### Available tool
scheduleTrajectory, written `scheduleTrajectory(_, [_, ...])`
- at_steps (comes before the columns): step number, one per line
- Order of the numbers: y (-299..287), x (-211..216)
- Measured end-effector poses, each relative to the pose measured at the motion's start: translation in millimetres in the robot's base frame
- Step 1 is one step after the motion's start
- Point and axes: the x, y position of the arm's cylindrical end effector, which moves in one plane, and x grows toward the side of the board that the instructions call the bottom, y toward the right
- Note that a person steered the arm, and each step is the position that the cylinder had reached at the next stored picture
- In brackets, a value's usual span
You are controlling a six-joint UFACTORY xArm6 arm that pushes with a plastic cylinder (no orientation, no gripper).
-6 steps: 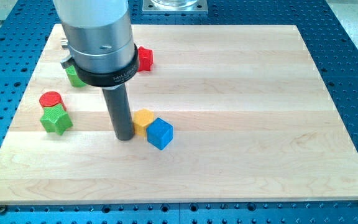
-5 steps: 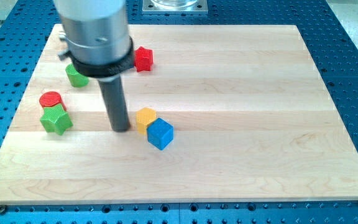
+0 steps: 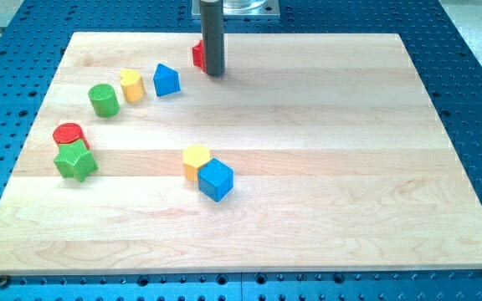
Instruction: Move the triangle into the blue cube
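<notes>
The blue triangle (image 3: pixel 166 80) sits near the view's top left of centre. The blue cube (image 3: pixel 215 179) lies low in the middle of the board, touching a yellow block (image 3: pixel 195 160) on its upper left. My tip (image 3: pixel 214 73) stands at the view's top, just right of a red block (image 3: pixel 198 54) that the rod partly hides. The tip is right of and slightly above the blue triangle, and far above the blue cube.
A yellow block (image 3: pixel 131 84) and a green cylinder (image 3: pixel 103 99) lie left of the triangle. A red cylinder (image 3: pixel 69 133) and a green star-like block (image 3: pixel 74 160) sit at the left edge of the wooden board (image 3: pixel 350 167).
The rod has moved from beside the yellow block in the middle up to the view's top next to the red block. The blue triangle and the upper yellow block are now uncovered.
</notes>
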Motion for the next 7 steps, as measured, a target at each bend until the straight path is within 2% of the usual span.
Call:
scheduleTrajectory(1, [-72.6,11.3])
scheduleTrajectory(3, [13.0,82.0])
scheduleTrajectory(4, [4.9,78.9])
scheduleTrajectory(5, [15.5,50.5])
scheduleTrajectory(6, [-18.8,50.5])
scheduleTrajectory(7, [-28.8,39.8])
